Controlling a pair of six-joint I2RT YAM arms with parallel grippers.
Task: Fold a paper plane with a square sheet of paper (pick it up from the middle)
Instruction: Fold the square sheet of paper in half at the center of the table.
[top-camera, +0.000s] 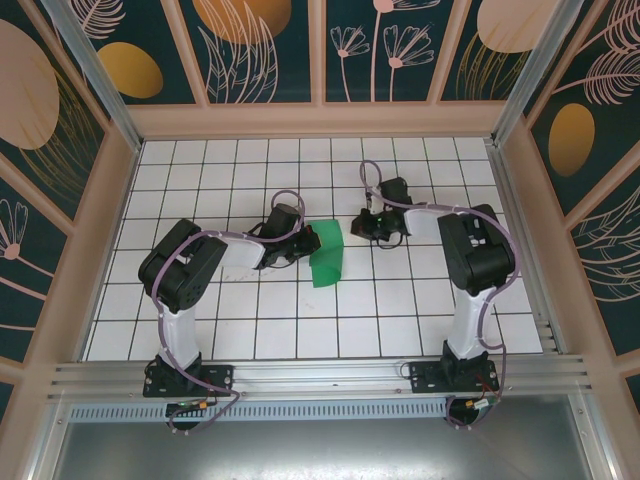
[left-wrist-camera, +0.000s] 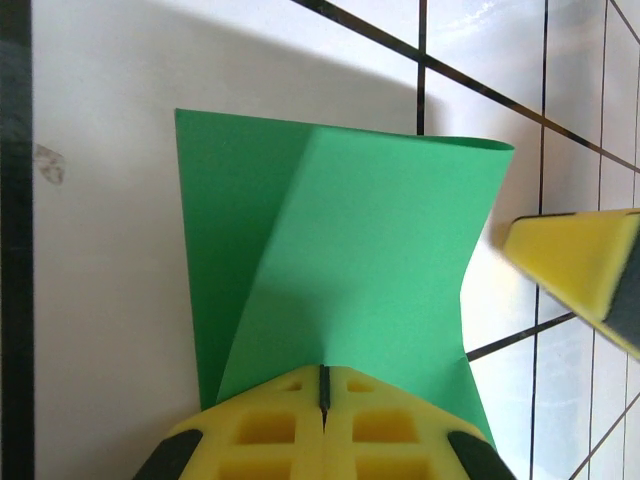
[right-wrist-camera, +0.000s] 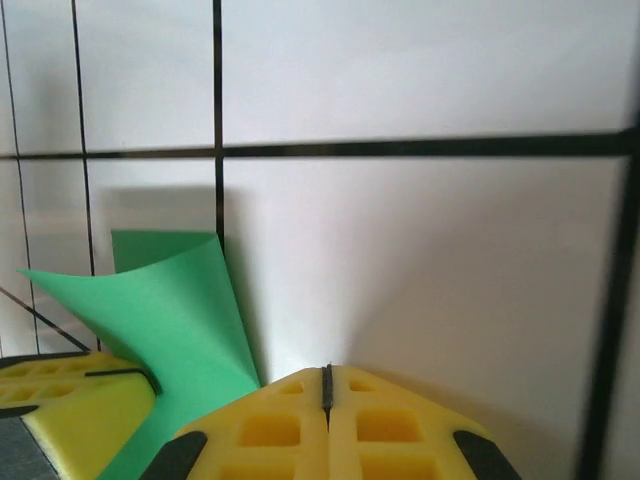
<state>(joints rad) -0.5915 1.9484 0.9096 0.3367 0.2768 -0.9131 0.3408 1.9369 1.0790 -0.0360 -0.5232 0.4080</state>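
Left gripper (left-wrist-camera: 323, 392) pinching green paper (left-wrist-camera: 350, 250), near edge hidden

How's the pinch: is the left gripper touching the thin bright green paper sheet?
Touching. The left wrist view shows the green paper sheet pinched in the shut left gripper.

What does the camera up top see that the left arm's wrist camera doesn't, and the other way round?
Top camera: the whole left arm and right arm, bolted at the near edge, and the flowery walls. Left wrist camera: a slanted crease across the green paper, and the left claw pinched shut on its edge. Both: the green paper curling up off the white grid table, with the right claw close by but not touching it.
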